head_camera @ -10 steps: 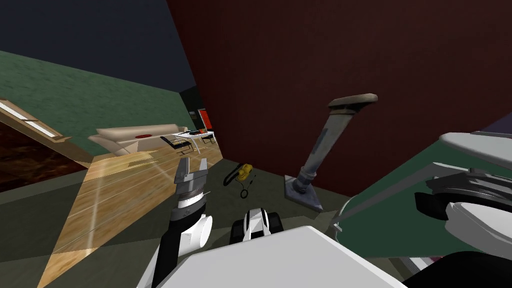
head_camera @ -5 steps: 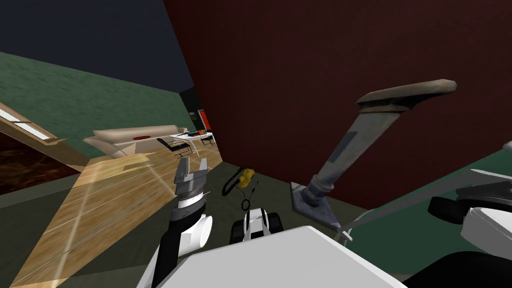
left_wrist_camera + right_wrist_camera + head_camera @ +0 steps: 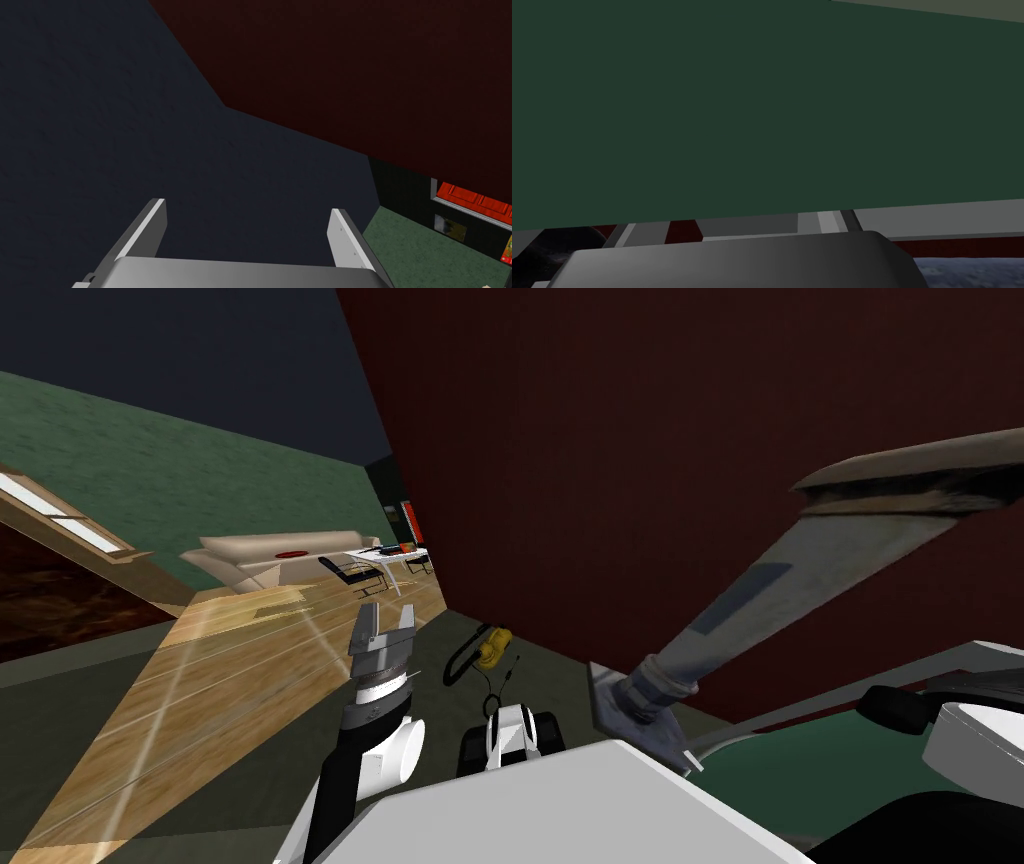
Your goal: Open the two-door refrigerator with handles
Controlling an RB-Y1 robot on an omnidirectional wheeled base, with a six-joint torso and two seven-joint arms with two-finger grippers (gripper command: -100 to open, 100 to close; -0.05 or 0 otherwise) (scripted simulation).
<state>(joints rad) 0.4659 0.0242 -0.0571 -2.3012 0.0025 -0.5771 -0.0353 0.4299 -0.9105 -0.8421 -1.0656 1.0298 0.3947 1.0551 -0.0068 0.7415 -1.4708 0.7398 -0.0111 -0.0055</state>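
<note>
A flat dark green panel (image 3: 762, 100) stands right in front of my right gripper (image 3: 727, 225). Its two fingers stand wide apart, their tips cut off by the panel's lower edge, and a grey strip (image 3: 747, 227) runs between them. In the head view the same green panel (image 3: 850, 768), grey-rimmed, lies low at the right under my right forearm (image 3: 960, 738). My left gripper (image 3: 382, 628) is raised at centre left, open and holding nothing; its fingers (image 3: 150, 225) point at the dark ceiling.
A tall dark red wall (image 3: 650, 438) runs ahead. A grey pedestal with a flat brown top (image 3: 760, 588) leans large at the right. A yellow object with a black cable (image 3: 488, 646) lies on the floor. A sofa (image 3: 270, 556) and small table (image 3: 385, 556) stand far left.
The grey pedestal looms larger and further right, and the green panel and right forearm have sunk to the lower right corner. The left arm holds still.
</note>
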